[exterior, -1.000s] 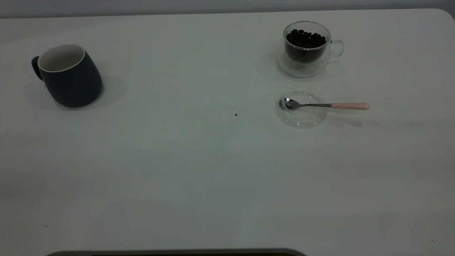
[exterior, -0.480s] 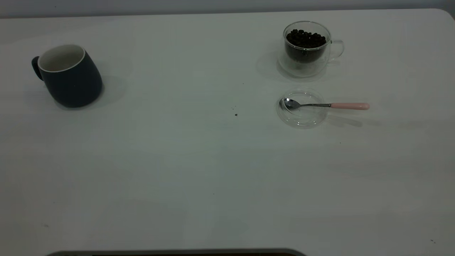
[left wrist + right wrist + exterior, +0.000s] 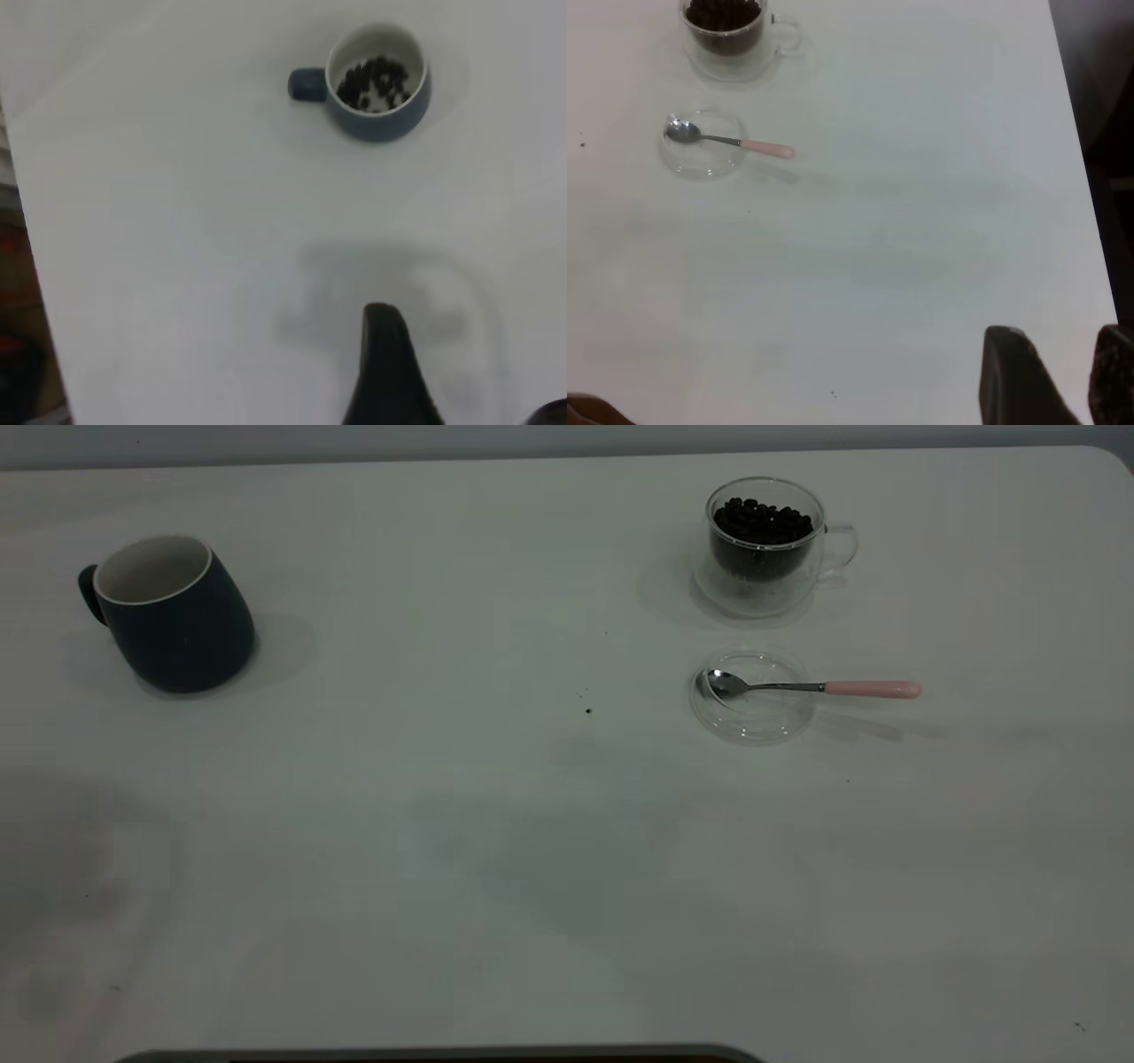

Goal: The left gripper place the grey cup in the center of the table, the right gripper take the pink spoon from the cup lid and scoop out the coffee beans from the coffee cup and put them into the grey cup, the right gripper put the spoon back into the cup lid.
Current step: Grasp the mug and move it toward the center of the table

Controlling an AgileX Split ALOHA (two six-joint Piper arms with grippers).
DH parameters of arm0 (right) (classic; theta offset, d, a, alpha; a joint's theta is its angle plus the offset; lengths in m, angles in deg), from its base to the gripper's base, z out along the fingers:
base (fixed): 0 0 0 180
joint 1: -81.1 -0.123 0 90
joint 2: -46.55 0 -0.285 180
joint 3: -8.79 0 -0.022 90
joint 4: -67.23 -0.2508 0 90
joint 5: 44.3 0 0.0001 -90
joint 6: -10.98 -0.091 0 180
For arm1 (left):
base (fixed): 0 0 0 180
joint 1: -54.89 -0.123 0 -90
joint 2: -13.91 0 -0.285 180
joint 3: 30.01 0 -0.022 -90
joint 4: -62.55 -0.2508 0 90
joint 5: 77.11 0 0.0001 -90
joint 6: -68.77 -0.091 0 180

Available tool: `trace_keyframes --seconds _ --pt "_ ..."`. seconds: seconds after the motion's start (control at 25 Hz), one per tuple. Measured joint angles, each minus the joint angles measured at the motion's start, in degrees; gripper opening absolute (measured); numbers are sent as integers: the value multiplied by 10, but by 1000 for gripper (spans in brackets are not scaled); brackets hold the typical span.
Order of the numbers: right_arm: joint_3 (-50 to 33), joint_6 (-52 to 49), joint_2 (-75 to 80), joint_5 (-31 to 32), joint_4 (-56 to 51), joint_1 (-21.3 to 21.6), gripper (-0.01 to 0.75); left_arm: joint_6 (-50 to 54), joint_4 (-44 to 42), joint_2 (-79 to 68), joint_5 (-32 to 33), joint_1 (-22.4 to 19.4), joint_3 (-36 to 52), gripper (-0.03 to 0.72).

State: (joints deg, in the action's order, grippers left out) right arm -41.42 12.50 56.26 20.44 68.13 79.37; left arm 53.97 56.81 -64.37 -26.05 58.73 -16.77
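Observation:
The grey cup (image 3: 177, 624) stands at the far left of the table (image 3: 532, 850), handle to the left. In the left wrist view it (image 3: 376, 84) shows dark bits inside. The coffee cup (image 3: 766, 545) with coffee beans (image 3: 762, 521) stands at the back right. In front of it the pink spoon (image 3: 824, 688) rests with its bowl in the cup lid (image 3: 753, 722). My left gripper (image 3: 465, 390) is open above bare table, well short of the grey cup. My right gripper (image 3: 1061, 354) is open near the table's right edge, far from the pink spoon (image 3: 735, 142), the lid (image 3: 700, 164) and the coffee cup (image 3: 731, 35).
Neither gripper shows in the exterior view. A few dark specks (image 3: 588, 710) lie near the table's middle. The table's right edge (image 3: 1085, 221) drops off to a dark floor. A grey rim (image 3: 443, 1054) runs along the front edge.
Soft shadows have spread over the table's front left and middle. The cups, lid and spoon have not moved.

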Motion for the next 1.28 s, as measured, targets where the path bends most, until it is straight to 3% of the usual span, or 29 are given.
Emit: trace_keyframes --seconds 0.48,0.84,1.28 --pt "0 0 0 0 0 0 243 -165 -90 -365 -43 0 -221 565" --pt "0 0 0 0 0 0 243 -403 -112 -464 -72 0 -228 565" --pt "0 0 0 0 0 0 243 -423 -221 -574 -98 0 -230 565"
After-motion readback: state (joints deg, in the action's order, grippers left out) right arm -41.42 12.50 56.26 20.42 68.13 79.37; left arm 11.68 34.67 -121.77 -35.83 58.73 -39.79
